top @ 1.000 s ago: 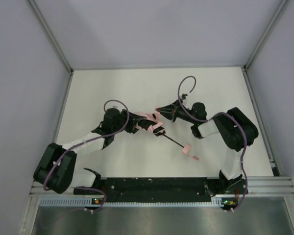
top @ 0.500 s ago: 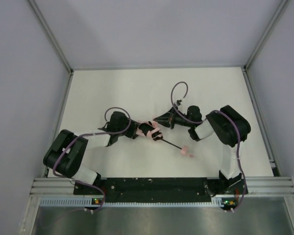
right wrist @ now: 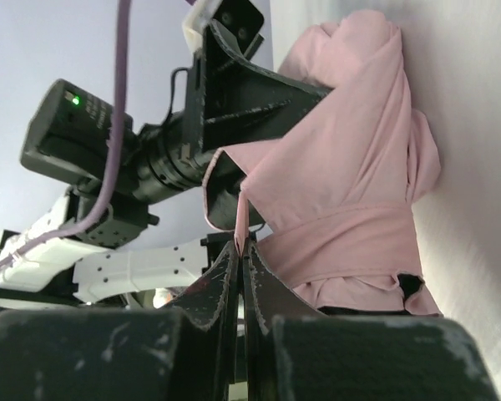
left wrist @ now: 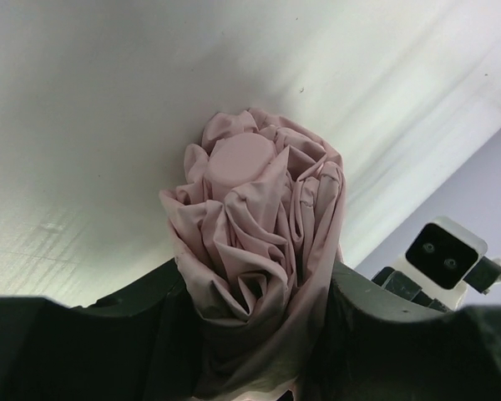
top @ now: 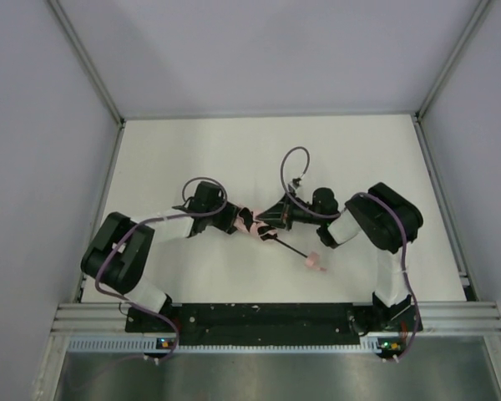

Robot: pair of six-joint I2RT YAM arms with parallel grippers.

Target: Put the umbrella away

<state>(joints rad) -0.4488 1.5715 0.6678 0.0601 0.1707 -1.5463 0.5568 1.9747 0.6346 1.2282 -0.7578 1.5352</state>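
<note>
On the tabletop, top view: umbrella (top: 252, 219) bundled at centre; thin shaft and handle (top: 315, 262) trailing toward 4 o'clock; left fingers (top: 234, 220) at its 9 o'clock, right fingers (top: 269, 219) at 3 o'clock
Left wrist: left fingers (left wrist: 138, 305) half-spread, clamped around the umbrella's (left wrist: 255, 225) gathered fabric
Right wrist: right fingers (right wrist: 242, 255) closed tight, pinching a thin fold of the umbrella (right wrist: 342, 184)

umbrella (left wrist: 250, 242) lower end: cut off at the bottom edge of your left wrist view
handle (top: 315, 261) strap: too small for you to tell
</note>
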